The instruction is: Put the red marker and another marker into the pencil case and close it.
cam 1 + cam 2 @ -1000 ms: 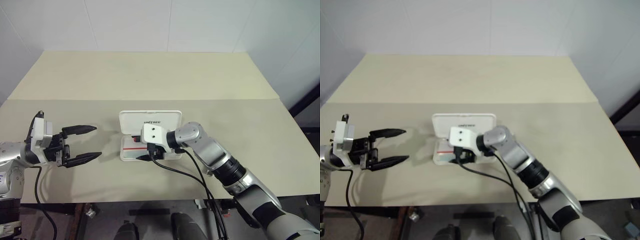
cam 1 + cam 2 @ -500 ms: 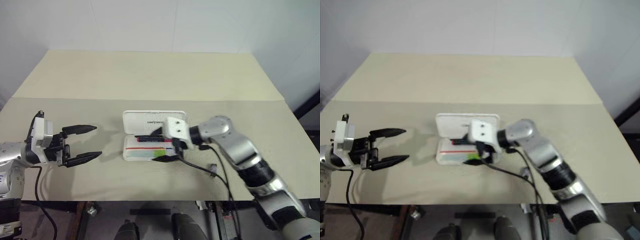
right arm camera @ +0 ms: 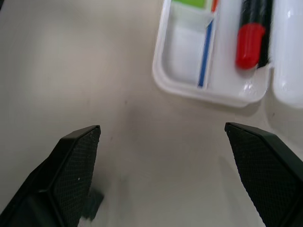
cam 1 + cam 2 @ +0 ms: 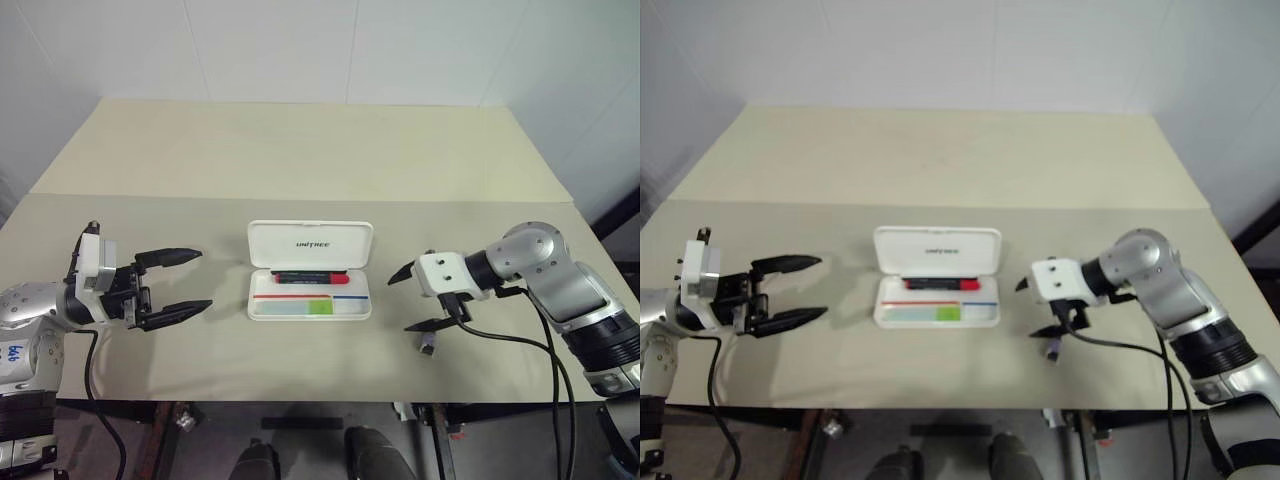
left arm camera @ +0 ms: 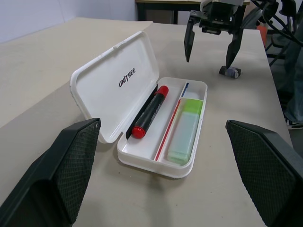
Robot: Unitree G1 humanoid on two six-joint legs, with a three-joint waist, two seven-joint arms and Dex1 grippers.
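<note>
The flat white hard pencil case point(image 4: 310, 271) lies open in the middle of the tan table point(image 4: 300, 150). The black pen with the red cap point(image 5: 149, 112) and the pale green highlighter point(image 5: 185, 131) both lie in its tray. The left gripper point(image 4: 176, 286) and the right gripper point(image 4: 417, 298) are both wide open and hold nothing. Only closing is left, I think: a gripper must push the lid down until it shuts

Silver-grey arms, black cables, white wrist blocks, each black two-fingered tool point(image 4: 418, 298).
</note>
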